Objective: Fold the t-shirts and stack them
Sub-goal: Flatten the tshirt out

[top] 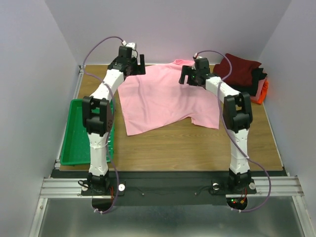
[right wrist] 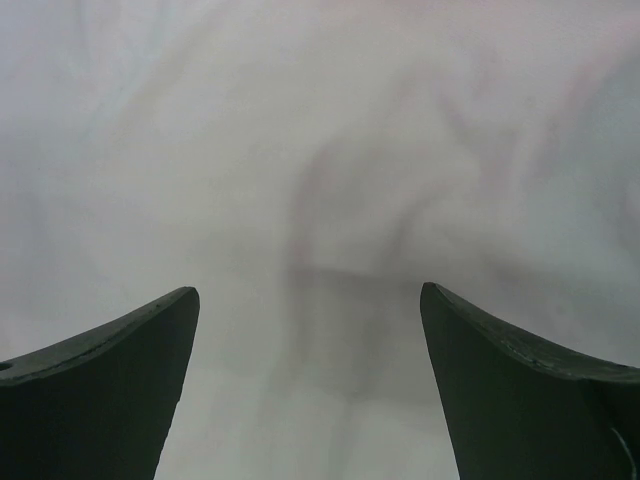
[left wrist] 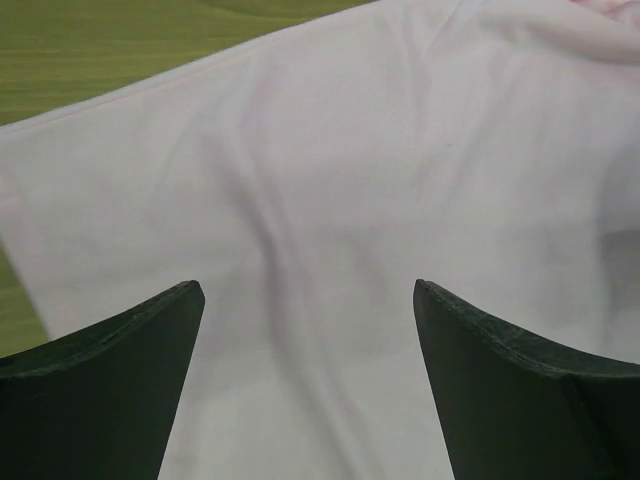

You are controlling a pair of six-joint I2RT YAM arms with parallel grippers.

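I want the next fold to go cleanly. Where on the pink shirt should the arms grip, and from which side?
Probably its far edge, one end per arm, from above: the pink t-shirt lies spread flat, so only a thin hem can be pinched. The left gripper and right gripper hang open over that far part.

A green plastic rectangular tray [top: 75, 132] sits at the left edge of the brown wood-grain bench [top: 197, 148], against its white rail.
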